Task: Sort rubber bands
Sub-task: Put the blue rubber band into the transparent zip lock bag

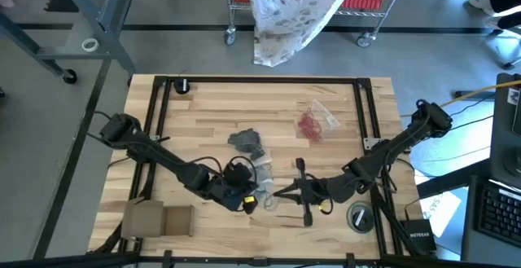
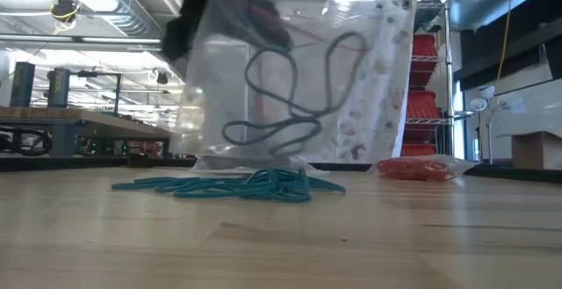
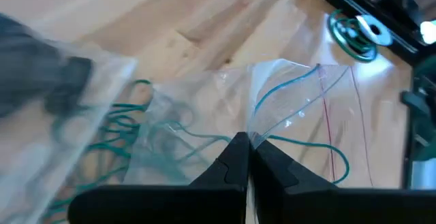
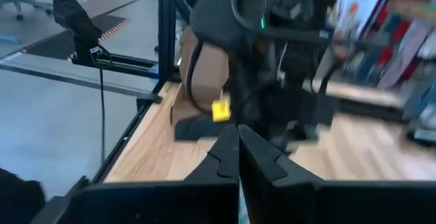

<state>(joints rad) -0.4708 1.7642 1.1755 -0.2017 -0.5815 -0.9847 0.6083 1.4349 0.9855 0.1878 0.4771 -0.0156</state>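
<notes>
teal rubber bands (image 2: 237,184): loose heap on the table, right under the bag the left gripper holds; a few teal loops also inside that bag.
teal rubber bands (image 2: 290,96): looped inside the lifted clear bag, above the teal heap.
red rubber bands (image 1: 310,123): in a second clear bag (image 1: 319,118) on the table, well apart from both grippers, toward the far side.
clear bag (image 3: 286,115): raised off the table, pinched at its edge by the left gripper.
left gripper (image 3: 248,157): fingers pressed together on the clear bag's edge, near the table's front middle.
right gripper (image 4: 237,149): fingers closed together, nothing seen between them; just beside the left gripper, pointing at it.
grey pile (image 1: 247,142): on the table just beyond the left gripper, contents unclear.
table (image 1: 212,109): light wood, black frame.
</notes>
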